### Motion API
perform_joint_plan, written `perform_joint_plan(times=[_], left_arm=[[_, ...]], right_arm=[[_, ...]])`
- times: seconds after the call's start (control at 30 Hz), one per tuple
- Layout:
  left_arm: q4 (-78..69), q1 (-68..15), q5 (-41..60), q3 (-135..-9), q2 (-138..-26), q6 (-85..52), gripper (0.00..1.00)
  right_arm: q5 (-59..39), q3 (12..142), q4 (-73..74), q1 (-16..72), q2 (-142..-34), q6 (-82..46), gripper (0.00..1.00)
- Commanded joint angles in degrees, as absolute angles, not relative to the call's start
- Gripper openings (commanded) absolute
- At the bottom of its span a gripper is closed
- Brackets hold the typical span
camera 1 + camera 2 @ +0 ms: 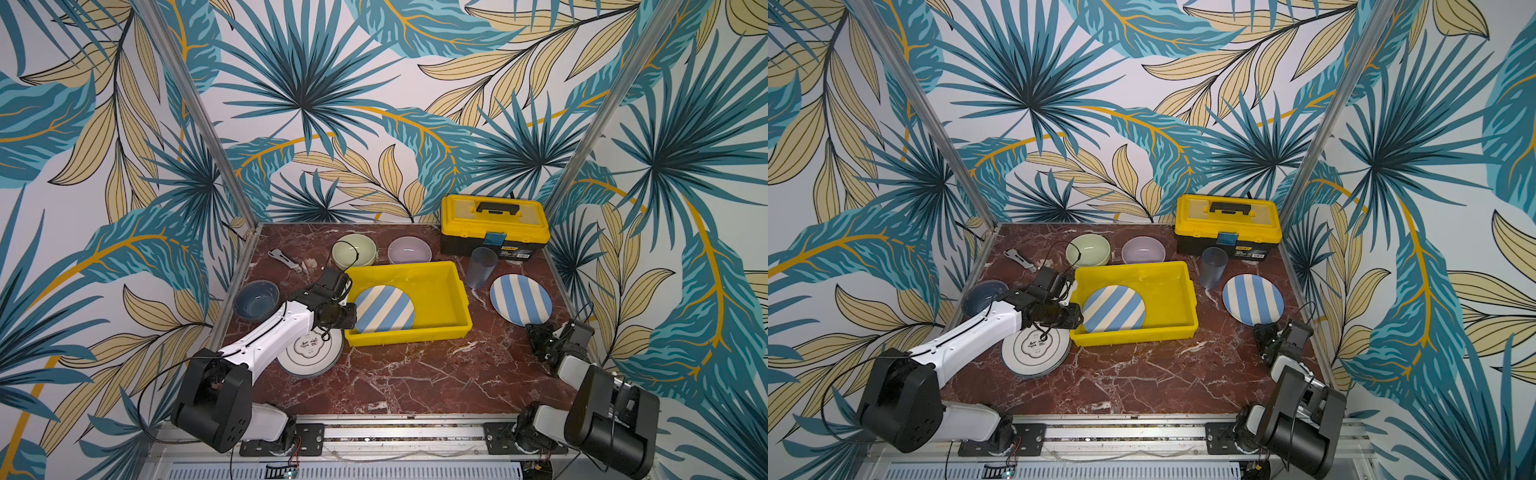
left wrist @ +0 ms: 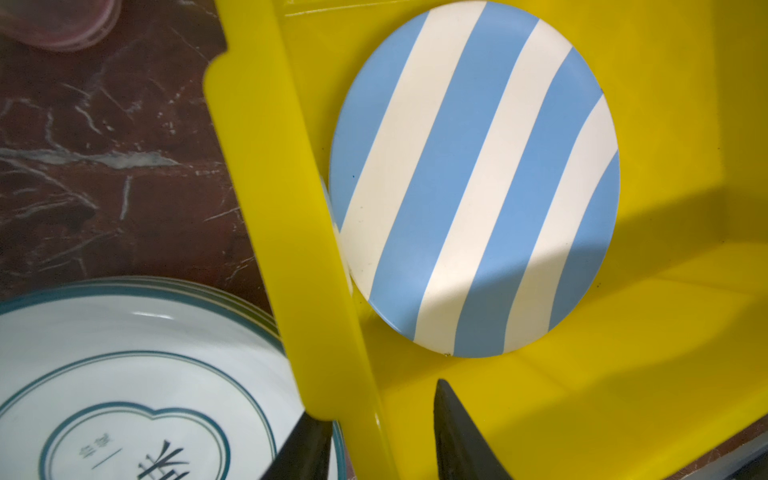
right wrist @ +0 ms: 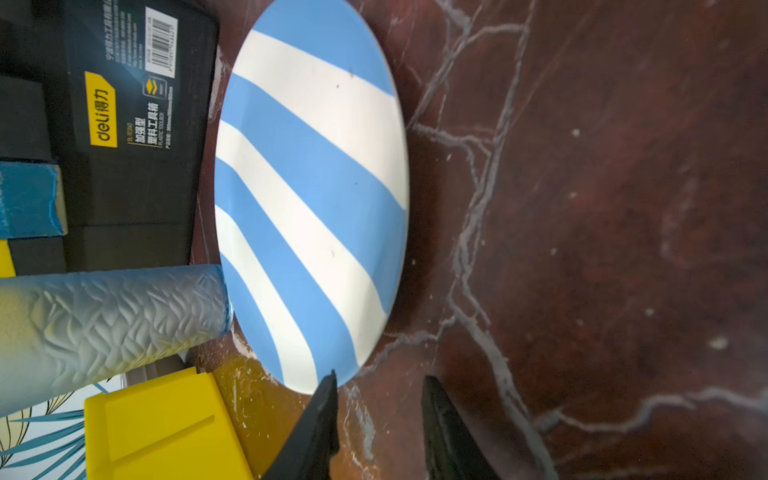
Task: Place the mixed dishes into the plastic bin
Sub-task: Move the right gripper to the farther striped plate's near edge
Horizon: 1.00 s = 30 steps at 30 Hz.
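The yellow plastic bin [image 1: 407, 266] [image 1: 1133, 266] stands mid-table. One blue-and-cream striped plate [image 1: 384, 309] [image 2: 478, 178] rests in it against its left wall. My left gripper [image 1: 351, 313] [image 2: 382, 415] is open astride that wall's rim, one finger outside and one inside with a gap to the wall. A second striped plate [image 1: 520, 299] [image 3: 311, 199] lies flat to the right of the bin. My right gripper [image 1: 532, 329] [image 3: 378, 382] is open at its near edge and holds nothing. Also out on the table are a tumbler [image 1: 481, 268], a green bowl [image 1: 354, 249], a lilac bowl [image 1: 409, 250], a blue-grey bowl [image 1: 256, 299] and stacked white plates [image 1: 309, 353].
A yellow-and-black toolbox [image 1: 494, 226] stands at the back right, just behind the tumbler. A grey metal tool [image 1: 284, 259] lies at the back left. Metal frame rails border the marble table on both sides.
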<state>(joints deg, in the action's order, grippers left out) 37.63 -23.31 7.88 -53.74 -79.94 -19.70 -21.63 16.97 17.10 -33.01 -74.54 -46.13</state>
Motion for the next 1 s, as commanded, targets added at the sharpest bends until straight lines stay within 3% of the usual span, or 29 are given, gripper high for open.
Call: perform_joint_plan(times=[0.0, 0.43, 0.6, 0.97], left_arm=[[35.2, -23.5, 8.3, -53.3, -79.2, -19.0, 0.41], [35.5, -23.5, 8.0, -53.3, -78.9, -19.4, 0.41], [35.5, -23.4, 8.1, -53.3, -78.9, -19.7, 0.41], [35.5, -23.4, 8.0, -52.9, -78.5, -19.8, 0.41]], right_arm=[[-23.8, 15.9, 25.2, -33.7, -78.5, -47.7, 0.36], [-29.5, 15.2, 45.9, -34.9, -94.3, -54.6, 0.29], [-29.5, 15.9, 44.1, -34.9, -93.9, -54.1, 0.27], [-26.9, 19.3, 31.5, -34.9, -87.9, -49.7, 0.13]])
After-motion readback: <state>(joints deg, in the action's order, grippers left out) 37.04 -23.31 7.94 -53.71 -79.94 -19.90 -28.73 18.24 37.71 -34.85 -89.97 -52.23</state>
